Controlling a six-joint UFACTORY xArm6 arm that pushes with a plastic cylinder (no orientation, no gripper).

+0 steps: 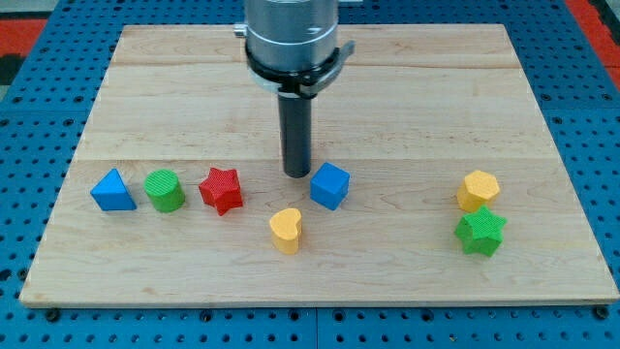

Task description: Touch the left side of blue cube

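My tip [296,174] stood just beside the blue cube [329,185], at its upper-left corner — the cube lay to the view's right and slightly below, near the board's [407,87] middle. No jaws existed to report — only a rod. Whether tip and cube already touched was hard to tell.

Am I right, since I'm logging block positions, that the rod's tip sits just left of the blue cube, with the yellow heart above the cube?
Not quite. In the camera view my tip is just left of the blue cube, but the yellow heart lies below the cube, toward the view's bottom left.
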